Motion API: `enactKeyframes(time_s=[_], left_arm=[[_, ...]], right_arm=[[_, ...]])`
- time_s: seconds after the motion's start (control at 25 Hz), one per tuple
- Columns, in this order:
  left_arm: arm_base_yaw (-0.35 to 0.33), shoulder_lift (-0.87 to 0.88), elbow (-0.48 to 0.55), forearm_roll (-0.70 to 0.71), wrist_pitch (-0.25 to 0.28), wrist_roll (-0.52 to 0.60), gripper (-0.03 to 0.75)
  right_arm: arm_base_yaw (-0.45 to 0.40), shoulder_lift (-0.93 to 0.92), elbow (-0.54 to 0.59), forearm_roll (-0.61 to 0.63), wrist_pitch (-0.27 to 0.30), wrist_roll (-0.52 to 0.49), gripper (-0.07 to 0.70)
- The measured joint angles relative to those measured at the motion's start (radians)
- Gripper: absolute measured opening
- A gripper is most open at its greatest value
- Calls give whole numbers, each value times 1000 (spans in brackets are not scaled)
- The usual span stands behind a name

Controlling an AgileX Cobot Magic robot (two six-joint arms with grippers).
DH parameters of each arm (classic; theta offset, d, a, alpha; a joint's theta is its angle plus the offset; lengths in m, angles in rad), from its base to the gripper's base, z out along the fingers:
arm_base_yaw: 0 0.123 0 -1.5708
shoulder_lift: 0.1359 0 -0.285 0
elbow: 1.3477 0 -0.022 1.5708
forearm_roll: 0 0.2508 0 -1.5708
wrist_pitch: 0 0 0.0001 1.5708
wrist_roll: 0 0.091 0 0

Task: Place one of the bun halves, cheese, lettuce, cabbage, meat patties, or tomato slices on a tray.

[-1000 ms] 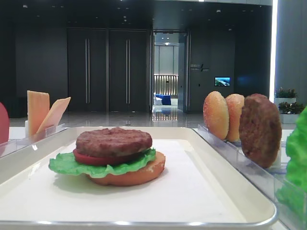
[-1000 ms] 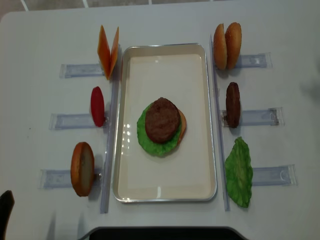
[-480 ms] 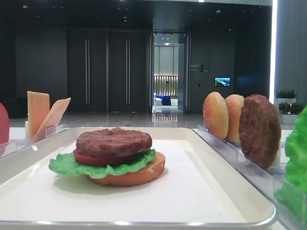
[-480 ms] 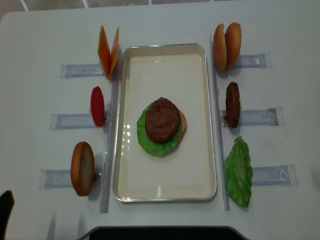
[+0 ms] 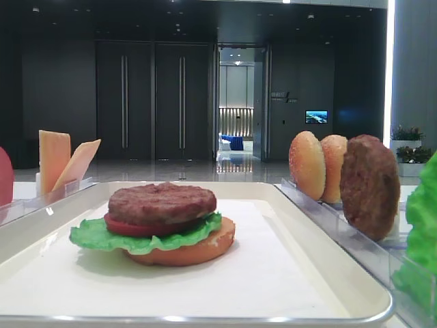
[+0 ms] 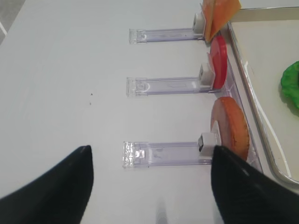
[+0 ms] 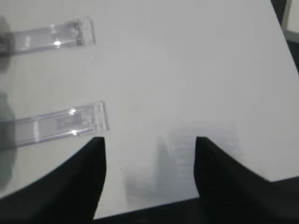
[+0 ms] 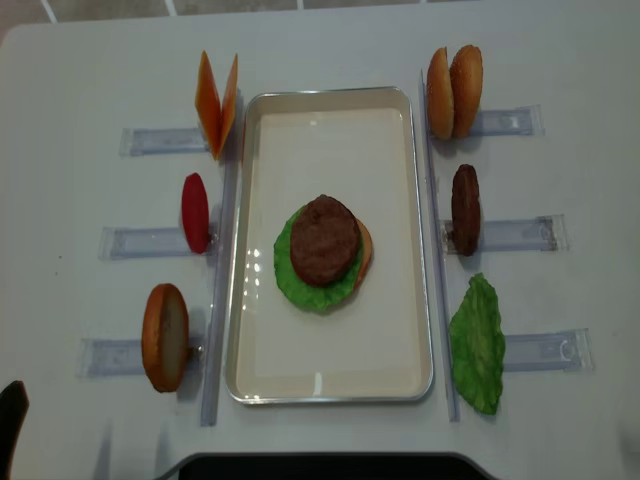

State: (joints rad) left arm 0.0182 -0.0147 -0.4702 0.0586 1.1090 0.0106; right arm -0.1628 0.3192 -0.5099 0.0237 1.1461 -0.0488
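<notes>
Now, tray (image 8: pixel 245 250) mid-table, carrying a stack of bun half, lettuce (image 8: pixel 290 285), tomato slice, meat patty (image 8: pixel 324 240) on top, right gripper (image 7: pixel 149 154) part open over bare table, left gripper (image 6: pixel 152 161) spread wide, both empty

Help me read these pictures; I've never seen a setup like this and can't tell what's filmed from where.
It is a two-armed robot at a white table building a toy burger. One camera looks straight down, one sits low at the table's edge, and one rides on each arm's wrist.

In the middle lies a cream tray with a stack: bun half, lettuce, tomato slice, meat patty. Spare pieces stand in clear holders beside it: cheese, a tomato, a bun, two more buns, a patty, a lettuce leaf.

The dark shapes in the wrist views are the left gripper and right gripper. Both are open over bare table and hold nothing.
</notes>
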Motion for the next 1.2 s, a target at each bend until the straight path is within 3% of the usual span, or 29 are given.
enactKeyframes(time_s=[0.36,1.2], left_arm=[[0,0,0,0,0,0,597],[0,0,0,0,0,0,597]], right_arm=[[0,-318,3,0,-9,-4,392],[0,-328,3,0,-9,-5,391]])
